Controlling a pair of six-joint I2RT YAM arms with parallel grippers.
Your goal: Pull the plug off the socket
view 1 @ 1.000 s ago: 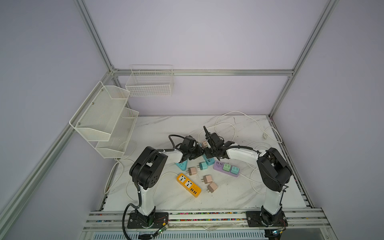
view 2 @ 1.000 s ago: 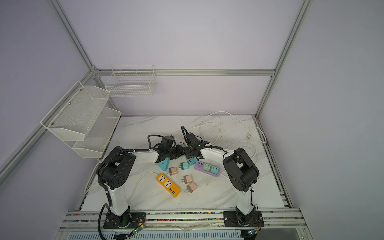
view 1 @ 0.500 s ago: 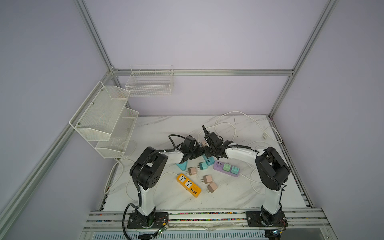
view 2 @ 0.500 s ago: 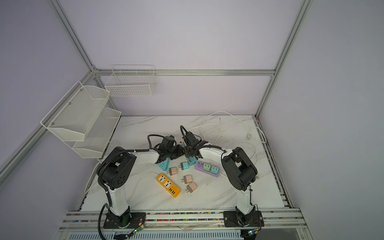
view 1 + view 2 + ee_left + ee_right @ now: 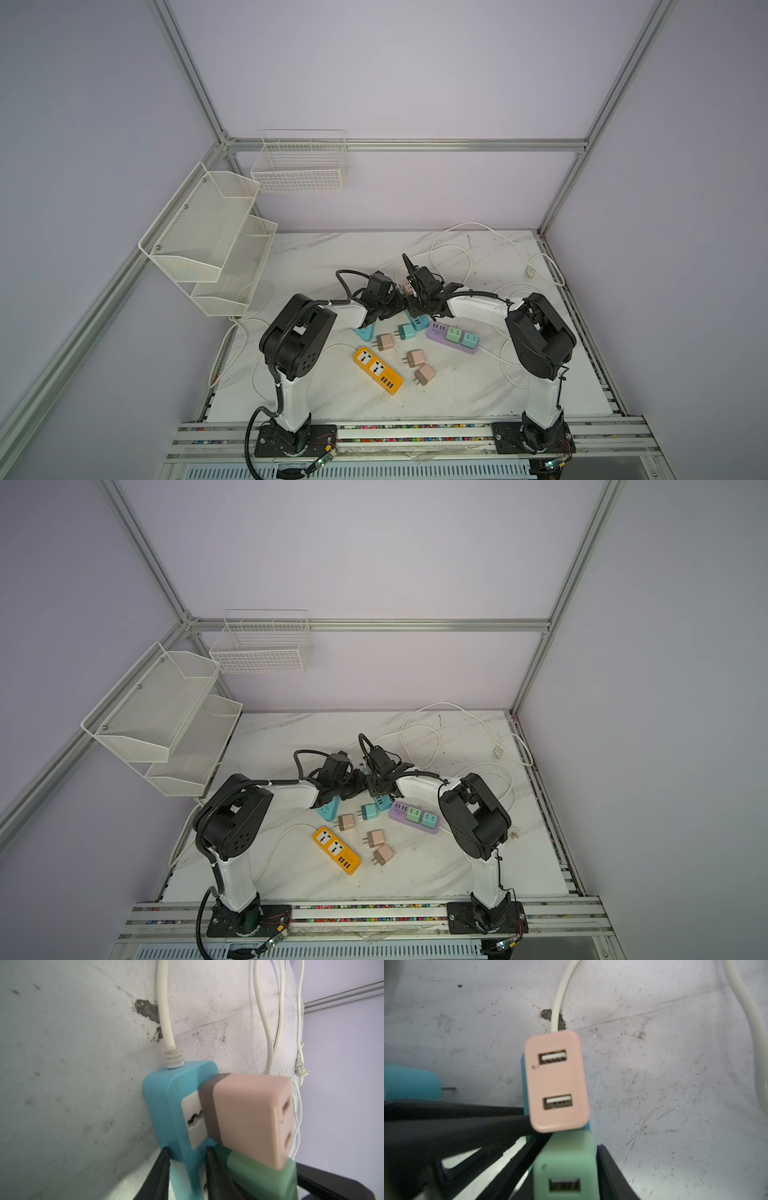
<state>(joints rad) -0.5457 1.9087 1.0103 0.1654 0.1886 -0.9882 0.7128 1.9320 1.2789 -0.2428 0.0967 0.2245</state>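
The socket is a blue power strip [image 5: 166,1095] lying on the marble table, with a white cord at its far end. A pink plug [image 5: 249,1113] and a green plug [image 5: 259,1176] sit in it side by side. My left gripper [image 5: 187,1149] is shut on the strip's edge beside the green plug. My right gripper [image 5: 571,1147] is shut on the green plug [image 5: 566,1163], one finger on each side, just below the pink plug [image 5: 556,1080]. In both top views the left gripper [image 5: 390,305] and the right gripper [image 5: 413,305] meet mid-table and hide most of the strip.
A purple strip [image 5: 453,336] holding a green plug and a teal plug lies near the right arm. An orange strip [image 5: 377,370] and loose pink plugs [image 5: 415,358] lie towards the front. A teal plug [image 5: 406,332] sits close by. White cables [image 5: 469,257] loop behind. Wire shelves [image 5: 216,237] hang on the left wall.
Hardly anything: both grippers stay together at the blue strip, and the right arm's elbow has shifted slightly.
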